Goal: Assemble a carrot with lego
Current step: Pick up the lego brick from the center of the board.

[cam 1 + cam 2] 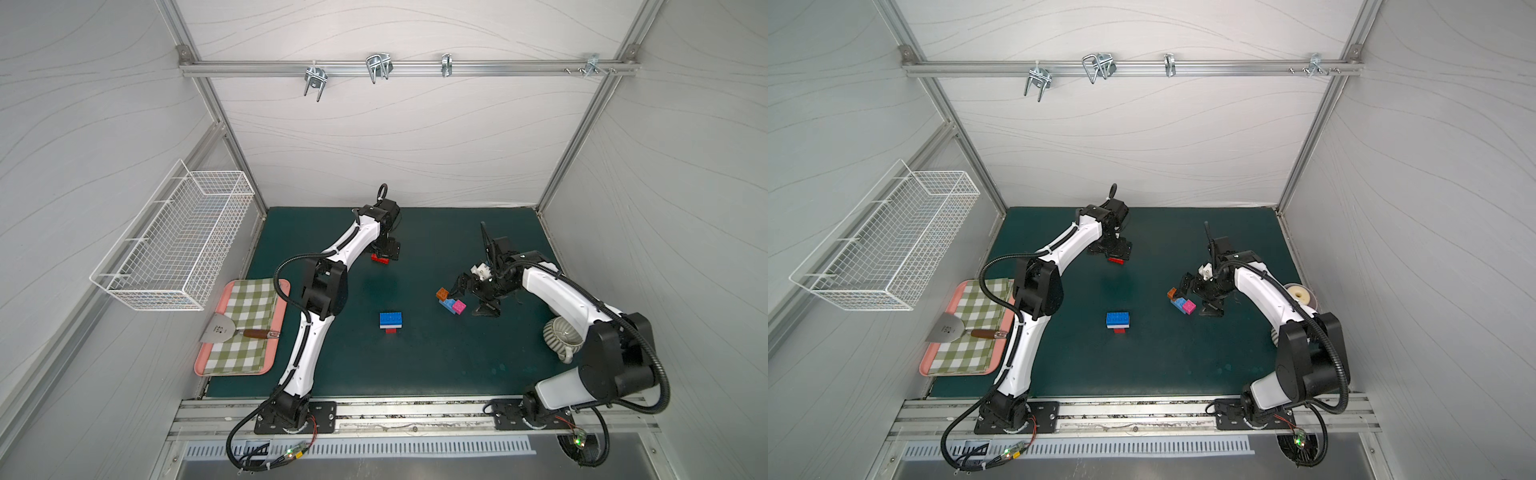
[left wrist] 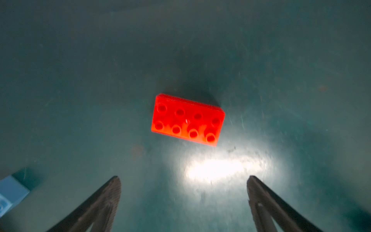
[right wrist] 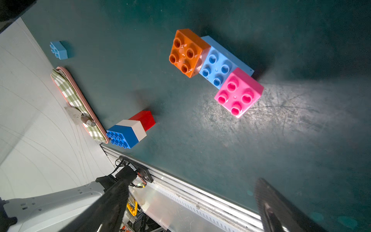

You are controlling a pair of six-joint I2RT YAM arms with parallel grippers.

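As the left gripper (image 2: 182, 178) hung over the green mat (image 2: 80, 80), I saw its fingers wide apart and empty. A red brick (image 2: 187, 120) lay flat just ahead of them, not touching. The right gripper (image 3: 193, 176) was spread too and held nothing. Ahead of it, an orange brick (image 3: 185, 52) and a pink brick (image 3: 239, 92) sat on a light blue brick (image 3: 219, 64). Nearer to me than both grippers stood a stack (image 1: 390, 322), blue over white over red.

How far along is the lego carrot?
Partly built. Done: a blue, white and red stack sits on the mat, and an orange, light-blue and pink cluster is joined beside the right gripper. In hand: nothing; both grippers are open, the left gripper hovering over a loose red brick. Left: adding that brick, a stray light-blue brick, and joining the pieces.
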